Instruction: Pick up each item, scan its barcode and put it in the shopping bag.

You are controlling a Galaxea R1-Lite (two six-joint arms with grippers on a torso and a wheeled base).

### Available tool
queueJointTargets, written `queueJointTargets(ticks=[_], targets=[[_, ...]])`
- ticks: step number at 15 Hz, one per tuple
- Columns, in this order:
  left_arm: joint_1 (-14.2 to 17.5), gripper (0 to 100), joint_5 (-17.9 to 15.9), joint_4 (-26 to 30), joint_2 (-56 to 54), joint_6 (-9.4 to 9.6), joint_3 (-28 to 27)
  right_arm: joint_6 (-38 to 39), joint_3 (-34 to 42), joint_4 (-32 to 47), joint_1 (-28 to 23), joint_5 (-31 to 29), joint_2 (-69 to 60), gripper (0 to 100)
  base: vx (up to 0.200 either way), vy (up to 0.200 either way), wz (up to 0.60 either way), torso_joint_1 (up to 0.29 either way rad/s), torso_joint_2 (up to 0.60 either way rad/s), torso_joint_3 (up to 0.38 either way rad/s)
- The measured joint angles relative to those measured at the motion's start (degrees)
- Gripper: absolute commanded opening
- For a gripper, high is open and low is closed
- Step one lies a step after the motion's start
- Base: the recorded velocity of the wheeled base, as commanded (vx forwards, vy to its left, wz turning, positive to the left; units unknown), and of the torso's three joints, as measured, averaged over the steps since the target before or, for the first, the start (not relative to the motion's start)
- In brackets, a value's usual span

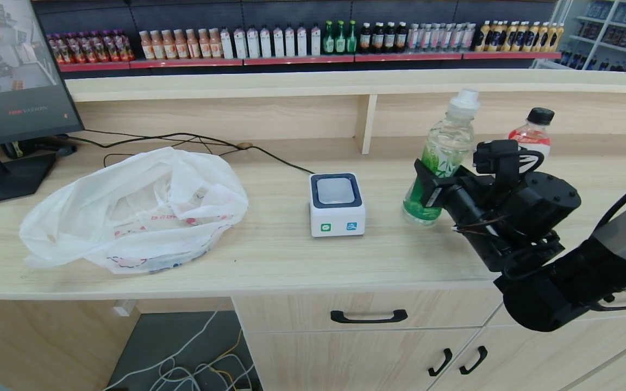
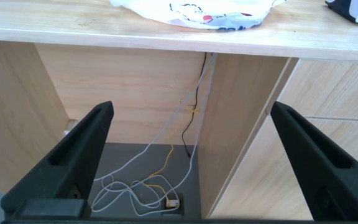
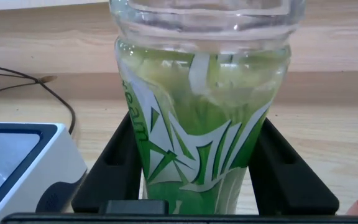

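1. The right gripper [image 1: 427, 187] has its fingers on both sides of the green-label bottle [image 1: 446, 152], around the middle of the body. They appear to press the label, so I judge it is holding.
2. The bottle stands upright on the wooden counter [image 1: 291, 255], with its base on the surface and its white cap well above the fingers.
3. Handling: it is clear thin plastic and looks nearly full of liquid, so likely fairly heavy. The walls may give under a hard squeeze.
4. The film label is smooth and glossy, so probably slippery. The waisted, ribbed body gives the pads a seat, and the hold near mid-height makes tipping less likely.
5. The scanner [image 1: 337, 203] is a white boxy block with a dark-rimmed glass top. It sits near the gripper, toward the robot's left.
6. The shopping bag [image 1: 139, 212] lies beyond the scanner, well apart from the gripper. It is thin white crinkled plastic, limp and slumped, so the mouth may need care.
7. A black-cap bottle [image 1: 533, 133] stands just behind the gripper.
8. The left gripper [image 2: 188, 162] has its jaws spread wide and holds nothing. It is low, before the counter's front edge.
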Motion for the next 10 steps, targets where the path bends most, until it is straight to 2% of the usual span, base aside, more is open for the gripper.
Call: queueJointTargets(ticks=[10], targets=[[0.0,100,0.0,0.0,0.0,0.02,0.0,-0.2,10.0,-0.4,1.3,0.2,-11.2,0,0.000,0.000,0.00,0.000,0.00,0.000]])
